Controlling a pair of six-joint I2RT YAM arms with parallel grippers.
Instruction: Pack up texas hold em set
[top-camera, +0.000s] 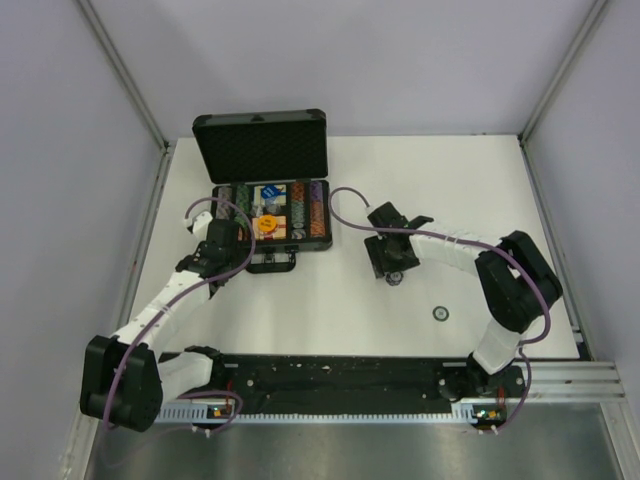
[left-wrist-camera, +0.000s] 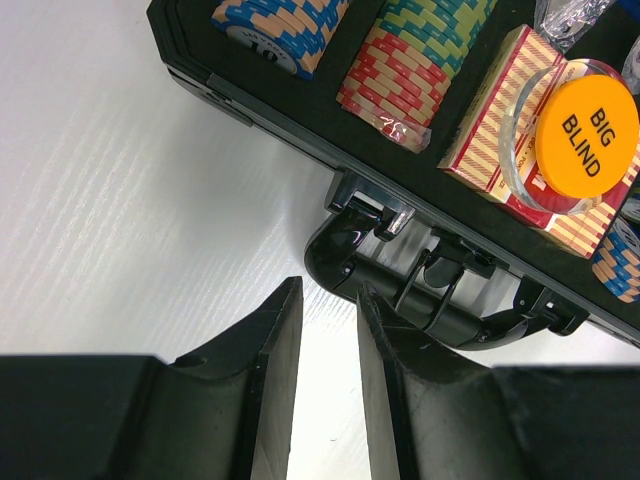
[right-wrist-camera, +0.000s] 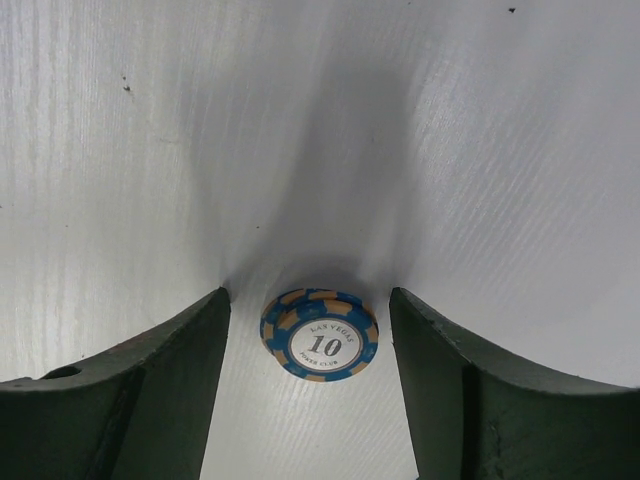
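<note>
The black briefcase of the texas hold em set lies open at the back left, lid upright, with chip rows, a red card deck and an orange "BIG BLIND" disc inside. My left gripper hovers just in front of the case's handle, its jaws a narrow gap apart with nothing between them. Right of the case, my right gripper is open and straddles a small stack of blue "10" chips lying flat on the table, with neither finger touching it.
A single small dark chip lies on the white table toward the near right. A black rail carrying the arm bases runs along the near edge. Grey enclosure walls stand on both sides.
</note>
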